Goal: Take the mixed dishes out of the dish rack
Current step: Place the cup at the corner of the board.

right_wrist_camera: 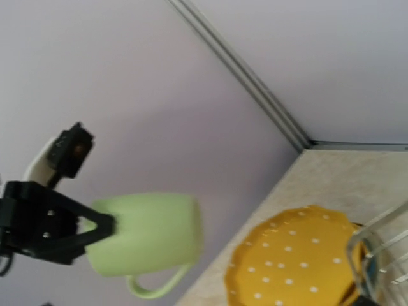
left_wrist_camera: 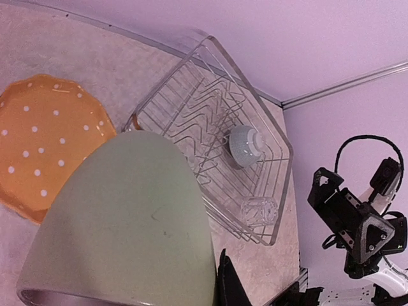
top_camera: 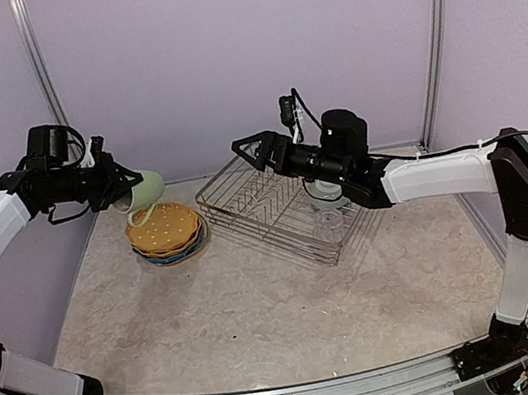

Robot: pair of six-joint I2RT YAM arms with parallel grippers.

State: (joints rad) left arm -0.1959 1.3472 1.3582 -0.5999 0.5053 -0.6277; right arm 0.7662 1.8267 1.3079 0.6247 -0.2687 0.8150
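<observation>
The pale green mug [right_wrist_camera: 148, 233] is blurred in the right wrist view — the orange plate [top_camera: 163, 228] covers the plates beneath [top_camera: 178, 256].

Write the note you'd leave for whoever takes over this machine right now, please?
Left gripper: shut on the pale green mug, held tilted in the air by the plate stack.
Right gripper: hovering over the dish rack, holding nothing; it is open.
Done: plates are out and stacked on the table left of the rack, an orange dotted one on top. The mug is out too.
Left: set the mug down, then unload the small light-blue bowl, lying upside down in the rack, and the clear glass near it.
</observation>
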